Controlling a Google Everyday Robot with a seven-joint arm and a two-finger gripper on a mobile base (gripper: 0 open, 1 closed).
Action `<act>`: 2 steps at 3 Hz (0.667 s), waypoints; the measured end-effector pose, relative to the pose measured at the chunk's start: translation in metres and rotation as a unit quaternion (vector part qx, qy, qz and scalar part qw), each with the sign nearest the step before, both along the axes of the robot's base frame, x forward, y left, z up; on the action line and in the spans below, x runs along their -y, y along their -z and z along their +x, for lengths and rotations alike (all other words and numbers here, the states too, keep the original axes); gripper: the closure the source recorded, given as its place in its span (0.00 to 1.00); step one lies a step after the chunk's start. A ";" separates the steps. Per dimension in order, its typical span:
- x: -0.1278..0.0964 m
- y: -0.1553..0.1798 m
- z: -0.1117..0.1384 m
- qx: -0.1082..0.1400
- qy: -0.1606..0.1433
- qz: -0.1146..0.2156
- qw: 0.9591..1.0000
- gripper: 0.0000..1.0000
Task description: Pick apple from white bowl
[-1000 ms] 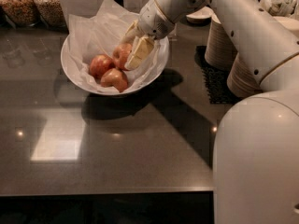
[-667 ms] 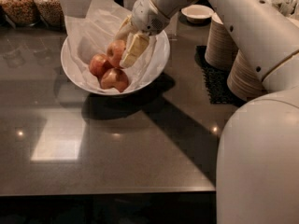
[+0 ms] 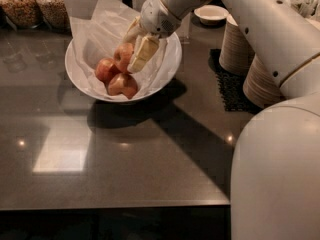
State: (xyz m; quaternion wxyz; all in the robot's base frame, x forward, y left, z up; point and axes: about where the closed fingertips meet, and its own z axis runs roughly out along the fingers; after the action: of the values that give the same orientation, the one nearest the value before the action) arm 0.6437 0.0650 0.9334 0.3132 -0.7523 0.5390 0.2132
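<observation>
The large white bowl (image 3: 167, 66), lined with crinkled white paper (image 3: 100, 26), stands on the dark counter at the upper left. Three red-pink apples are in it. Two lie low in the bowl, one on the left (image 3: 104, 70) and one in front (image 3: 122, 84). My gripper (image 3: 134, 46) reaches into the bowl from the upper right. Its cream fingers (image 3: 143, 52) are slightly open at the third apple (image 3: 122, 57), which sits a little higher than the other two, over the middle of the bowl.
Two glass jars of grain (image 3: 20, 4) stand at the back left. A small white dish (image 3: 211, 13) sits behind the bowl. Stacks of beige disposable bowls (image 3: 237, 46) stand on a black mat (image 3: 229, 89) at the right. The counter's front edge (image 3: 115, 204) runs below.
My gripper has shifted left and slightly up within the bowl, and the apple at its fingers moved with it. The other two apples stayed put.
</observation>
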 end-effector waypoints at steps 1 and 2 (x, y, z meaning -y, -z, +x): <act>0.000 0.000 0.000 0.000 0.000 0.000 1.000 0.58; 0.000 0.000 0.000 0.000 0.000 0.000 1.000 0.35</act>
State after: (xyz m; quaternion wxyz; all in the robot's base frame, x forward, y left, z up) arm 0.6437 0.0651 0.9334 0.3132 -0.7523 0.5390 0.2132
